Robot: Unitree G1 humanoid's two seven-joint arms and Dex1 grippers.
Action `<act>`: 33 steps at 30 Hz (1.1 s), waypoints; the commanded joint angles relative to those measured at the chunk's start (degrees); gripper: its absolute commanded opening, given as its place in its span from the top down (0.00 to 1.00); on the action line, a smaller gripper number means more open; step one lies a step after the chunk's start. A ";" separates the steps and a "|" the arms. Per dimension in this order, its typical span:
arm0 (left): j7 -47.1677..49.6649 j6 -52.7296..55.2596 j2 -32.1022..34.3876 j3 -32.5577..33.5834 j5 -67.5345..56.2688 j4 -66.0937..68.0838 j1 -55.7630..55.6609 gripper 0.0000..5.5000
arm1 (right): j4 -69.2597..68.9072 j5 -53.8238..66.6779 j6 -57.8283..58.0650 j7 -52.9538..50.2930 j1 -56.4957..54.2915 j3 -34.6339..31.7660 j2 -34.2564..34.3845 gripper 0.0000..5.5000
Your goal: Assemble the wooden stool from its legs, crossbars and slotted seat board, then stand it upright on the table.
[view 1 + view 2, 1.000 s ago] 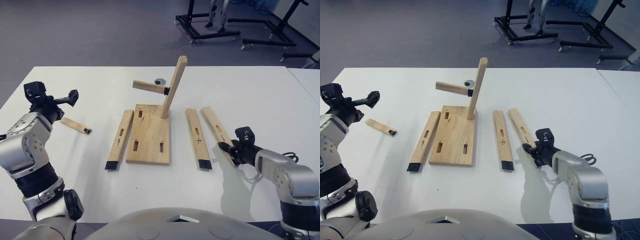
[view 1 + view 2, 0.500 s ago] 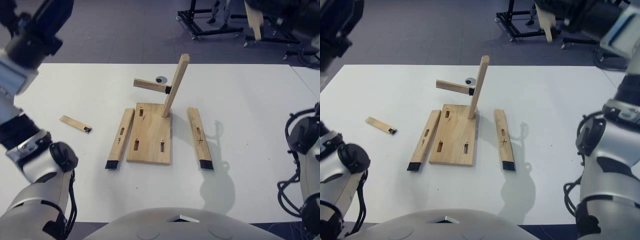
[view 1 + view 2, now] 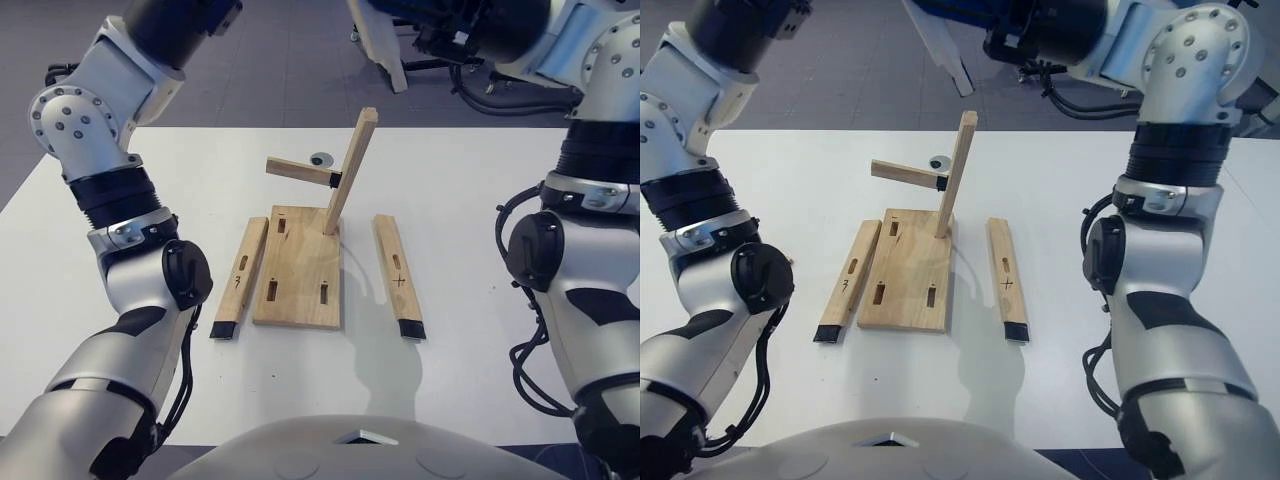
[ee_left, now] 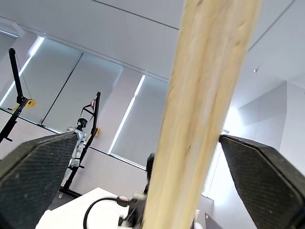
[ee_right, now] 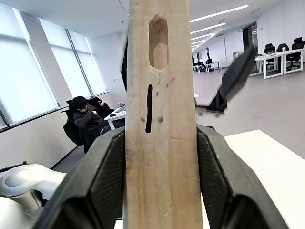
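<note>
From the left eye, the seat board point(image 3: 300, 290) lay flat mid-table point(image 3: 500, 200) with one upright leg point(image 3: 352, 165) socketed in its far right corner and leaning away. A crossbar point(image 3: 298, 172) jutted from that leg toward the robot's left, its free end unsupported. A left spare leg point(image 3: 238, 280) lay just beside the board, and a right spare leg point(image 3: 398, 275) lay near its other edge. Both arms were raised, and the right one carried a lifted leg point(image 3: 383, 50) high above the table's far side.

From the right eye, the three empty slots point(image 3: 880, 294) in the board were open to view, none blocked.

In the left wrist view, the left pincer point(image 4: 150, 143) was open and empty, with the right pincer's leg between its pads against the ceiling. One pad point(image 4: 248, 167) met its edge, while a gap showed at the other, so I judged the leg not pinched there.

In the right wrist view, the right pincer point(image 5: 162, 162) was clamped on the lifted leg, pads tight on both sides, with the mortise and pen mark facing the camera.

The main risk was the descent. A careless swing could strike the leaning leg and lever it out of its slot. The two raised arms could foul each other.
</note>
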 commanded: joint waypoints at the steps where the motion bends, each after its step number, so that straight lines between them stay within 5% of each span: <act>1: 3.45 1.29 -0.05 -0.09 -5.28 -1.70 -1.58 0.02 | -0.04 -0.05 -1.05 -1.96 0.26 -0.41 0.93 0.64; 28: 13.14 6.12 4.64 -4.24 -15.10 5.36 -1.30 0.02 | -3.22 -0.70 -2.77 -1.14 5.07 2.46 0.16 0.64; 33: 12.66 5.84 4.61 -5.25 -14.72 5.02 -0.46 0.17 | -3.71 -0.46 -2.56 -1.39 5.50 2.56 0.49 0.64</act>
